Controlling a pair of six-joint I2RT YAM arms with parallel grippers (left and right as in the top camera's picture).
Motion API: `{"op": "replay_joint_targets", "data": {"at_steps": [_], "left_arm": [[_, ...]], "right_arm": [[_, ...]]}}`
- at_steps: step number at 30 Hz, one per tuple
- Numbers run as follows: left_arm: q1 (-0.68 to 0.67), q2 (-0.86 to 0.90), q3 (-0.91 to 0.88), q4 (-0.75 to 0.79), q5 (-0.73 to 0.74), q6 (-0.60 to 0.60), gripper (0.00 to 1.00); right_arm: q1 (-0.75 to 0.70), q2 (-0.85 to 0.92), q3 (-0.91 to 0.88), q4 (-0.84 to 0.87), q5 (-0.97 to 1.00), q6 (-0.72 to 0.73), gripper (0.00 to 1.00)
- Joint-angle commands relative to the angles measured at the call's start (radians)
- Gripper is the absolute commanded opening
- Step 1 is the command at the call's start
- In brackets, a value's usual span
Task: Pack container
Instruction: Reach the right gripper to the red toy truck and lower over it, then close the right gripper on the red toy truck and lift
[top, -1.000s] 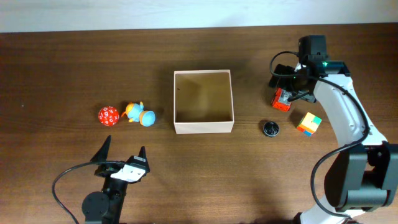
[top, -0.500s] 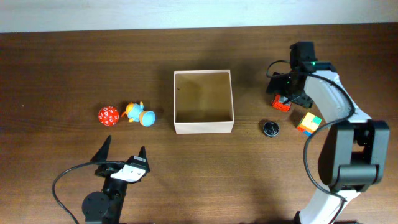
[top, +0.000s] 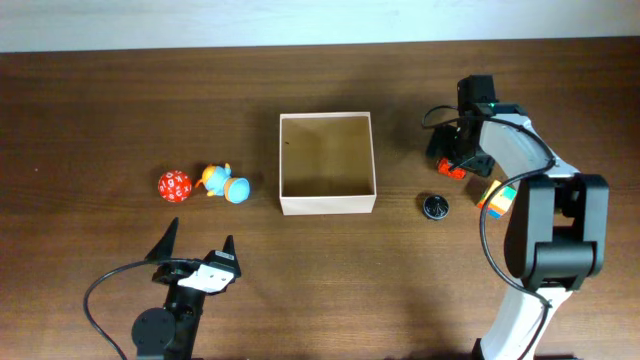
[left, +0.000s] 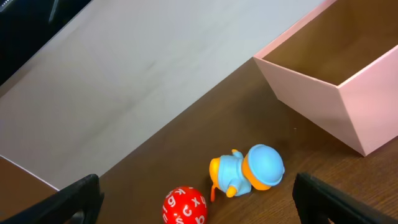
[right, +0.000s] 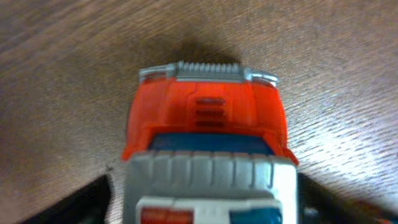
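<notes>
Glossy orange plastic truck (right: 208, 134), ribbed grille, between right jaws, grip unclear; left jaws wide, empty.

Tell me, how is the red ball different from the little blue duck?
The red ball is round and red with white letters; the blue duck is lumpy, blue and orange. The ball lies farther from the container than the duck. Both are small toys on the table, left of it.
</notes>
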Motion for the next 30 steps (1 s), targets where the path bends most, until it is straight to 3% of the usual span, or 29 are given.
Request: {"op": "replay_joint_targets", "data": {"at_steps": [1,6,12,17,30], "left_arm": [[0.006,-0.01,-0.006,-0.002,-0.008,-0.006,0.99],[0.006,-0.01,-0.006,-0.002,-0.008,-0.006,0.99],[0.006,-0.01,-0.006,-0.002,-0.008,-0.006,0.99],[0.006,-0.01,-0.006,-0.002,-0.008,-0.006,0.99],[0.006,-0.01,-0.006,-0.002,-0.008,-0.006,0.99]], "right_arm": [[-0.002,0.015,0.006,0.01,0.025,-0.008,0.73],[-0.002,0.015,0.006,0.013,0.026,-0.008,0.69],[-0.002,0.015,0.006,0.018,0.055,-0.017,0.52],[-0.003,0.015,0.006,0.022,0.058,-0.034,0.46],[-0.002,-0.005,0.135,-0.063,0.066,-0.114,0.42]]}}
